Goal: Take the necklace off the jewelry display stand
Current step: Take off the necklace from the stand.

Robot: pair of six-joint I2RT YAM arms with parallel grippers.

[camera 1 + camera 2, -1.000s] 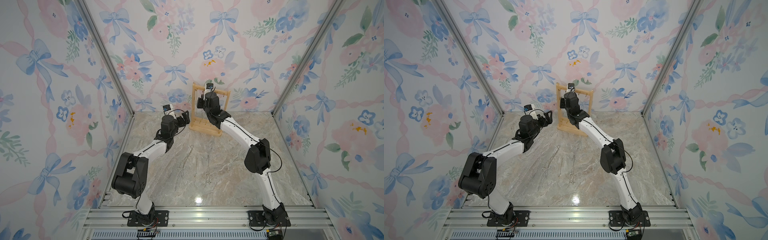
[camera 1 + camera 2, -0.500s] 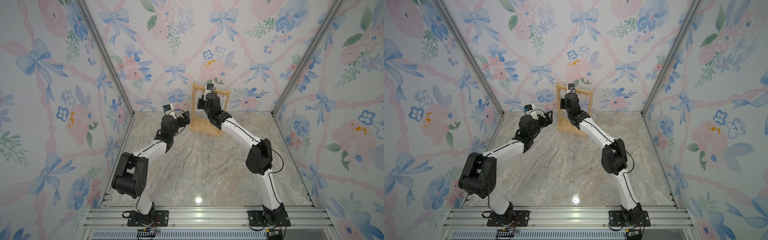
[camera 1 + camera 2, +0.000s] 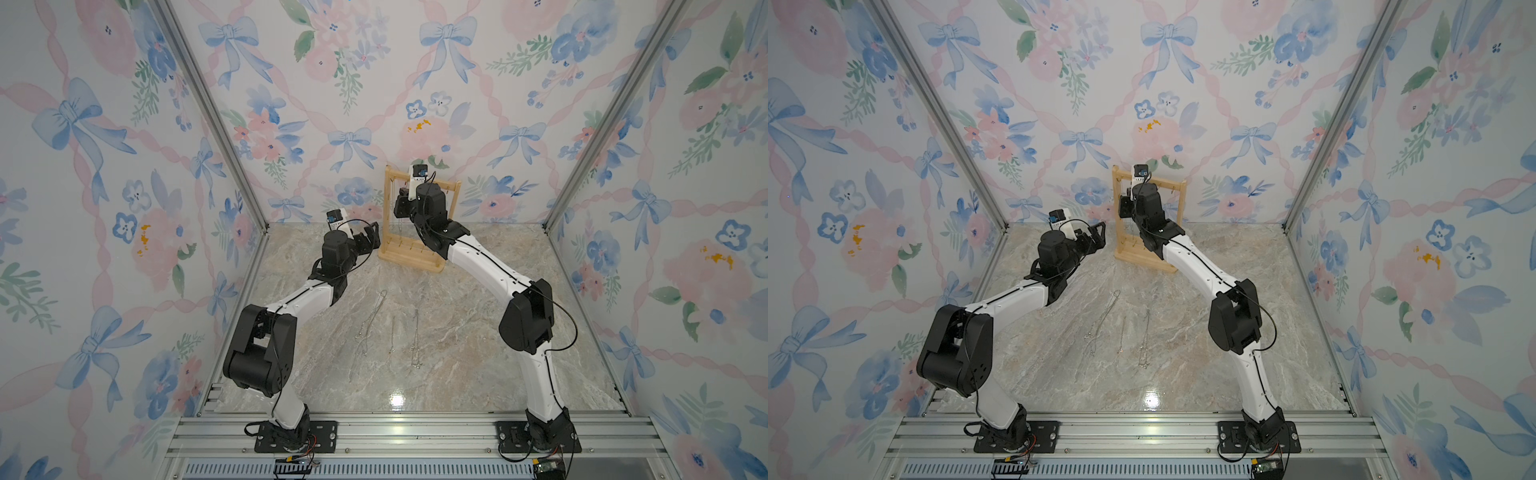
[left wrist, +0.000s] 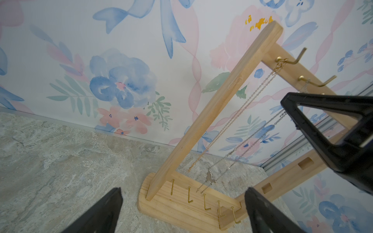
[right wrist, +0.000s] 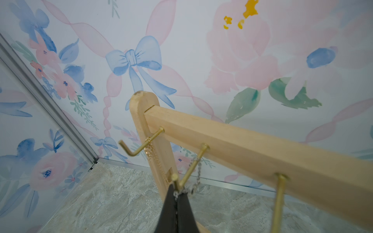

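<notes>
The light-wood jewelry display stand (image 3: 409, 255) (image 3: 1142, 259) stands at the back of the table. A silver necklace (image 5: 198, 169) (image 4: 252, 137) hangs from the second gold hook (image 5: 193, 163) of its top bar (image 5: 252, 147). My right gripper (image 5: 177, 193) (image 3: 401, 203) is shut on that chain right at the hook's upturned tip, and the chain still loops over the hook. A gold necklace (image 5: 150, 151) (image 4: 242, 107) hangs on the first hook. My left gripper (image 4: 183, 191) (image 3: 372, 235) is open and empty, raised beside the stand's left post (image 4: 212, 109).
Three loose chains (image 3: 372, 320) (image 3: 392, 332) (image 3: 415, 336) lie on the marble tabletop in front of the stand. Floral walls close in the back and both sides. Small gold pegs (image 4: 189, 194) stick out of the stand's base.
The right arm's elbow has drifted slightly toward the front right while its gripper stays at the hook. The left arm has not moved. Both grippers keep their state.
</notes>
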